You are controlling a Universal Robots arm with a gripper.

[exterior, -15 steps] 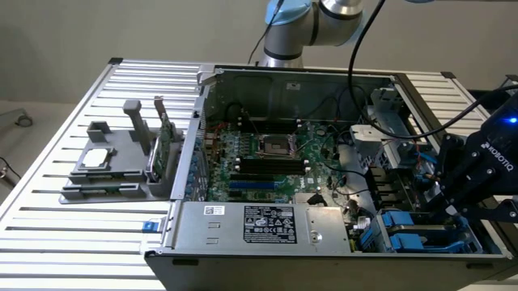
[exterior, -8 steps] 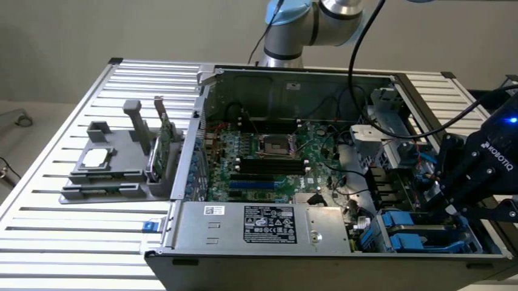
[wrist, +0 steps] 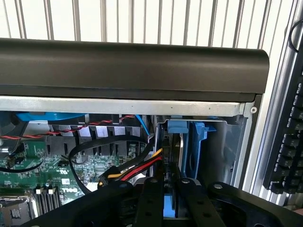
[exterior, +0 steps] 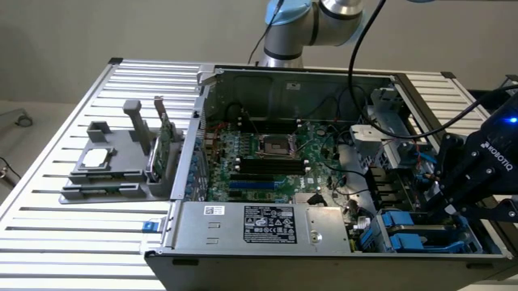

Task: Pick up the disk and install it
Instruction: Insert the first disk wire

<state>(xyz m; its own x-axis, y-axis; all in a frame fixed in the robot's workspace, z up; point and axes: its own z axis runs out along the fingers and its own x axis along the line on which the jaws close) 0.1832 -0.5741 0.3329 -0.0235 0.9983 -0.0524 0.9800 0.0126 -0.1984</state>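
Blue plastic frames the disk [wrist: 191,146], which stands on edge in the bay [wrist: 227,142] at a corner of the case [wrist: 132,66]. The wrist view catches it end-on, grey metal flank beside the blue carrier rail. The gripper [wrist: 170,182] is at the disk's near end, its black fingers [wrist: 152,198] drawn close together with the disk's thin edge pinched between them. Just beside the fingers, yellow, red and black cables [wrist: 135,168] loop over the green motherboard [wrist: 52,170]. A blue fan [wrist: 42,118] sits under the case's black panel. Past the case, a black keyboard [wrist: 289,142] lies on the slatted metal worktop [wrist: 142,19].

In the exterior view the case lies open on the worktop. The gripper reaches down into the near corner at the exterior view's right, with blue carrier plastic showing in the bay below it. Black cables trail across the inside of the case toward that corner. A grey power supply [exterior: 259,224] with a printed label fills the near edge of the case, next to the bay. The arm [exterior: 299,24] rises behind the far wall.

At the exterior view's left, just beside the case, a grey holder [exterior: 113,176] rests on the worktop — a silver chip [exterior: 94,157] lies flat on it and a green card [exterior: 166,142] stands upright in a slot. Both are well apart from the gripper.
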